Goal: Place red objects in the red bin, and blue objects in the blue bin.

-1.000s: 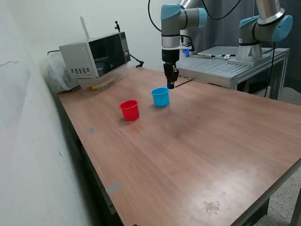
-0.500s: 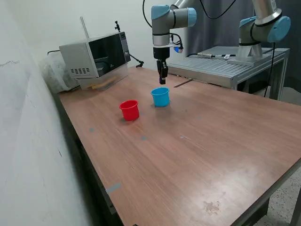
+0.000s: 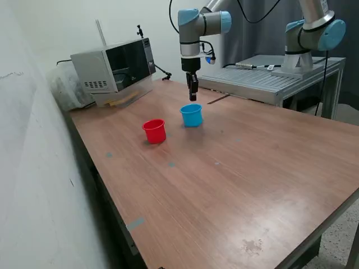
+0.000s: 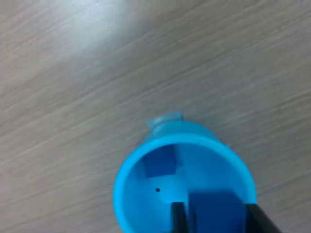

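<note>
The light blue cup (image 3: 191,115) stands upright on the wooden table, with the red cup (image 3: 154,131) to the exterior view's left of it. My gripper (image 3: 192,94) hangs just above the blue cup's rim. In the wrist view the gripper (image 4: 215,221) is shut on a dark blue cube (image 4: 214,206) over the mouth of the blue cup (image 4: 146,160). A second dark blue cube (image 4: 160,161) lies on the cup's floor. No red cubes show in either view, and the inside of the red cup is hidden.
A microwave (image 3: 115,66) stands at the table's back corner on the exterior view's left. A second robot arm (image 3: 314,33) is mounted on a grey metal bench (image 3: 269,78) behind the table. The wooden table (image 3: 235,179) stretches toward the camera.
The arm has swung toward the exterior view's left, from beside the blue cup to right above it. Both cups stayed in place.
</note>
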Motion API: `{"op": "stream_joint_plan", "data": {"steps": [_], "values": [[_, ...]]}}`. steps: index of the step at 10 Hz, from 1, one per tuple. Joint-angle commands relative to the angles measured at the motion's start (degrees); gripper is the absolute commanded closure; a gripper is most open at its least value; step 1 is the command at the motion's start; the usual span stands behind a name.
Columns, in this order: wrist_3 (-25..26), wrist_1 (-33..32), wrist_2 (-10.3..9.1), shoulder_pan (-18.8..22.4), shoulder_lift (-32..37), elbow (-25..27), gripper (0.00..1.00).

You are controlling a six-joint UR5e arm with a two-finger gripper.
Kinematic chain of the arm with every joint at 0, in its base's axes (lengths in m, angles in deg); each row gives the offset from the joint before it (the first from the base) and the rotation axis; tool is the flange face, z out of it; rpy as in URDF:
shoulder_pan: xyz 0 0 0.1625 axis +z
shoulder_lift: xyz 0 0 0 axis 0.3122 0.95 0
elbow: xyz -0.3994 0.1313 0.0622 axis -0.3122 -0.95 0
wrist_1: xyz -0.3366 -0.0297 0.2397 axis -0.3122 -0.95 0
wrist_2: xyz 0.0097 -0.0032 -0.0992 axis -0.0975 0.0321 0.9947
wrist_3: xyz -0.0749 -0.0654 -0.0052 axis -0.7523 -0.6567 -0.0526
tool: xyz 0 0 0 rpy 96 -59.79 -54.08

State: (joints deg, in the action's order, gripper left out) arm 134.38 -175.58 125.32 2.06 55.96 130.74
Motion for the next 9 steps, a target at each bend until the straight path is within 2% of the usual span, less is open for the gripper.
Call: {"op": "stream_joint_plan", "data": {"steps": [1, 3, 4, 5, 9], "values": [[0.0, 0.0, 0.08, 0.0, 0.0, 0.5, 0.00], [-0.5, 0.2, 0.34, 0.0, 0.8, 1.8, 0.00], [-1.6, 0.3, 0.43, 0.4, 3.8, 3.7, 0.00], [-2.7, 3.1, 0.43, 0.8, 12.4, 7.0, 0.00], [-2.9, 36.1, 0.34, 7.2, 31.1, 6.9, 0.00]]}}
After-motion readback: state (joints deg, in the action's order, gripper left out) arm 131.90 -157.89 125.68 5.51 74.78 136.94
